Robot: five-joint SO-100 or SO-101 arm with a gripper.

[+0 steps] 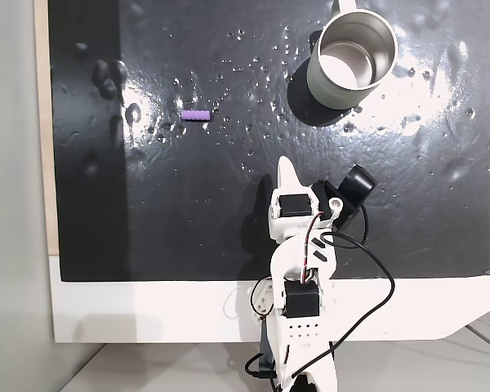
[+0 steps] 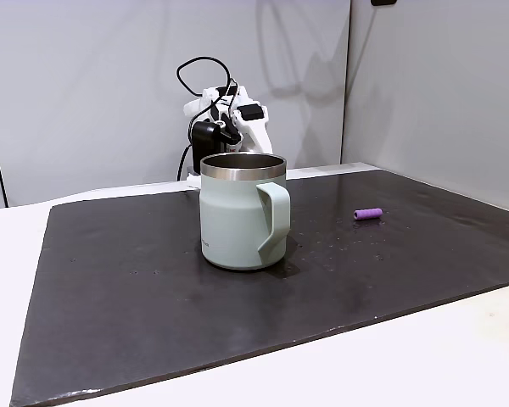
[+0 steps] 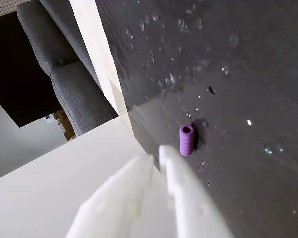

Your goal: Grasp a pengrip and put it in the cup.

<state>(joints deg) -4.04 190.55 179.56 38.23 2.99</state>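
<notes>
The pengrip [image 1: 196, 116] lies on the black mat [image 1: 188, 212], well apart from the cup [image 1: 351, 60]. The gripper [image 3: 159, 154] has its fingers pressed together, holding nothing, near the pengrip in the wrist view.

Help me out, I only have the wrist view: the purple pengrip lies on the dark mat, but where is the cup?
Observer: In a fixed view, the steel cup stands upright at the upper right of the mat, well apart from the pengrip to its left.
Operator: Anything inside it?
Observer: No, its steel bottom shows bare.
Operator: Does it have a handle?
Observer: Yes, a fixed view shows one handle, on the cup's right there.
</notes>
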